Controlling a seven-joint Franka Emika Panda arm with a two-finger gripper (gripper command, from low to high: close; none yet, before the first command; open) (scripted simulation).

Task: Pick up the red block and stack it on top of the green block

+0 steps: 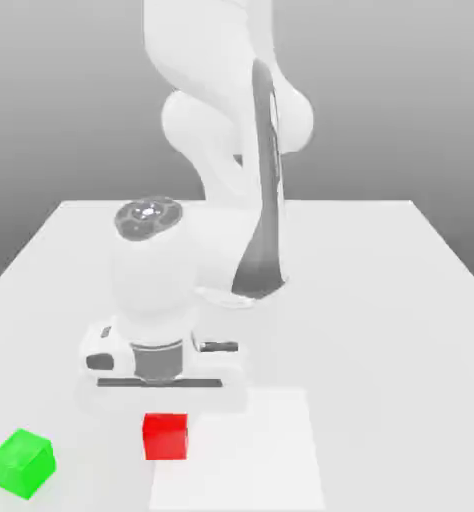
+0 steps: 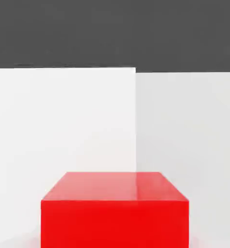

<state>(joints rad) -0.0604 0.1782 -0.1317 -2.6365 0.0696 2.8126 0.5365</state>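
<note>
Exterior view: one claw [image 1: 164,402], pointing down, drawn narrow (whether it grips anything, cannot be told). One red block [image 1: 166,437], plain, directly below the claw's housing, against the exterior view's left edge of a white rectangle [image 1: 246,450] on the pale surface [image 1: 381,360]. One green block [image 1: 23,464], plain, set at an angle, apart from the red, toward the exterior view's left.

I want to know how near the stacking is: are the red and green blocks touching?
Apart. In the exterior view, a plain stretch of pale surface lies between the red block and the green block.
</note>
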